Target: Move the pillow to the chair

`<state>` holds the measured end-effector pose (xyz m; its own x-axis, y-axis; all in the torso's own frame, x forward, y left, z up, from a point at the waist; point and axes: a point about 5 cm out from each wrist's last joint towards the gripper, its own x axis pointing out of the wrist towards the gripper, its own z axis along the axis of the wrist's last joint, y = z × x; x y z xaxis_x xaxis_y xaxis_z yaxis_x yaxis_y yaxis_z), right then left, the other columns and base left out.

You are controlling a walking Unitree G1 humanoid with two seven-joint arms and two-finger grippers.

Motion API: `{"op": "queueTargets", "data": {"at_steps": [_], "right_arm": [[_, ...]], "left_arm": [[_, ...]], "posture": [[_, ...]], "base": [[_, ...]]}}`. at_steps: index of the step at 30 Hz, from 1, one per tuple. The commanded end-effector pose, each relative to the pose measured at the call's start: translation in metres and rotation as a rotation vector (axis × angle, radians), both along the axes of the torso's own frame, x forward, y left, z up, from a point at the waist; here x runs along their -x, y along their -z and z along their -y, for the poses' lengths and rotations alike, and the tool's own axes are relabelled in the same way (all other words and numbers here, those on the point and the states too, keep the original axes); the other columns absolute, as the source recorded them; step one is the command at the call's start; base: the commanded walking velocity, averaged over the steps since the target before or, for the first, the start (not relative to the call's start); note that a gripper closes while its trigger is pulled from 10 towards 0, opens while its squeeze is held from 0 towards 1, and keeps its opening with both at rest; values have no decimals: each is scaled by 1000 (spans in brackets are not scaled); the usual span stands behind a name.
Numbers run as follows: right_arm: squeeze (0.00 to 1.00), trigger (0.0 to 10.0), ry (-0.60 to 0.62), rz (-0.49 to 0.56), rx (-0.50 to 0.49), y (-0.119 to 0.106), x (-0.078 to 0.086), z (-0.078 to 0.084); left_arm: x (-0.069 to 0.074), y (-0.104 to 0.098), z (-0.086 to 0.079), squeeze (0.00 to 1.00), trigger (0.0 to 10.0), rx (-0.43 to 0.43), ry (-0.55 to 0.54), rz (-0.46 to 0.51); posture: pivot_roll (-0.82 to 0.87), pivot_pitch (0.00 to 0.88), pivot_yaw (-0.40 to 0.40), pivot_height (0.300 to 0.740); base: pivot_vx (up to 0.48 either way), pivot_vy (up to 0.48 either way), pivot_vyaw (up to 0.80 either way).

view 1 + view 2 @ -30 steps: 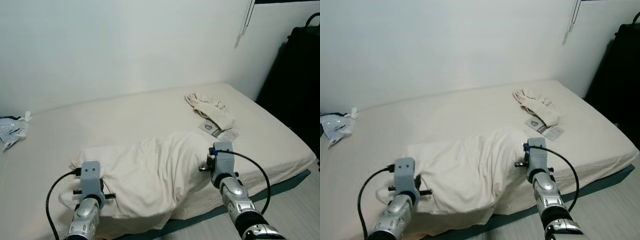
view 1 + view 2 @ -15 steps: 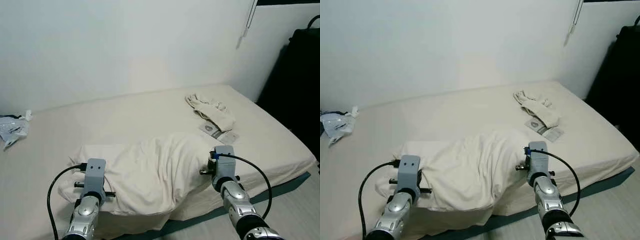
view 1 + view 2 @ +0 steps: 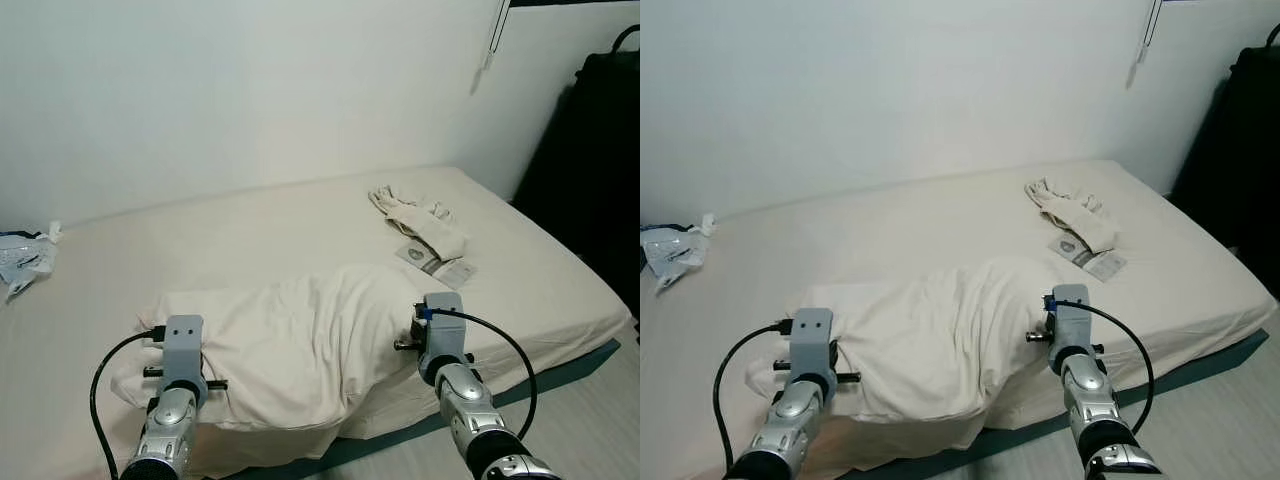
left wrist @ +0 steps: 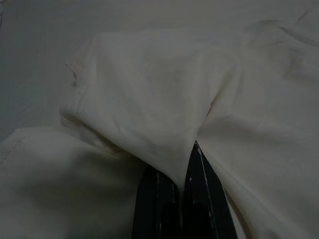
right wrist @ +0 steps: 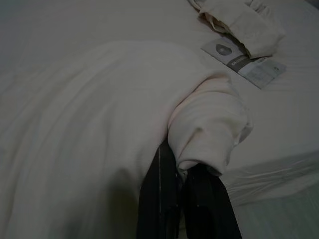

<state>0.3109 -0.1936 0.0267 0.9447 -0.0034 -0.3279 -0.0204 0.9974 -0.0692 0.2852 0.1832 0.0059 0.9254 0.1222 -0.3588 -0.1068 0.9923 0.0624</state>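
End effectors (image 4: 182, 172) (image 5: 184, 172) pinch pillow (image 3: 300, 335) ends — lengthwise along bed (image 3: 540, 270) edge.

Two silver-grey arms reach into the head camera's view, each built of rounded, ribbed metallic segments. The left gripper (image 3: 178, 357) and the right gripper (image 3: 436, 327) each carry a boxy light-grey housing at the wrist, with two small dark screw holes on the left one's face. A thin black rod sticks out sideways from each housing. A black cable loops out from the side of each housing and curves back along the arm; the right housing bears a small blue connector. The fingers (image 4: 199, 199) are long, flat and black, with faint pale streaks along their edges.
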Motion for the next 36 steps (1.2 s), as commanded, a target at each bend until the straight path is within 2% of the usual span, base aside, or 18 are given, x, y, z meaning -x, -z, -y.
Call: {"op": "queueTargets", "data": {"at_steps": [1,4,9,16,29,34,36], "right_arm": [[0,10000,-13,9,-13,0,-1,-5],[0,10000,-7,9,-14,0,0,-3],[0,10000,2,8,-14,0,0,0],[0,10000,4,5,-14,0,1,2],[0,10000,3,-8,-22,4,4,0],[0,10000,-2,-9,-22,4,4,0],[0,10000,-4,-8,-21,4,4,0]], "left_arm": [[-7,-7,1,0,10000,-23,22,23],[-7,-7,4,0,10000,-22,25,24],[-8,-5,2,0,10000,51,-46,0],[-9,-5,0,0,10000,67,-65,-16],[-9,-6,4,0,10000,50,-3,-12],[-9,-5,6,0,10000,52,5,-17],[-9,-9,8,0,10000,34,25,27]], "posture": [[-27,52,-3,740],[-31,52,0,740],[-36,56,-1,740],[-37,58,1,740],[-35,53,2,740],[-35,49,1,740],[-36,44,-4,740]], "base": [[0,-480,0],[0,-320,0],[0,0,0],[0,0,0],[0,0,0],[0,480,0],[0,159,0]]}}
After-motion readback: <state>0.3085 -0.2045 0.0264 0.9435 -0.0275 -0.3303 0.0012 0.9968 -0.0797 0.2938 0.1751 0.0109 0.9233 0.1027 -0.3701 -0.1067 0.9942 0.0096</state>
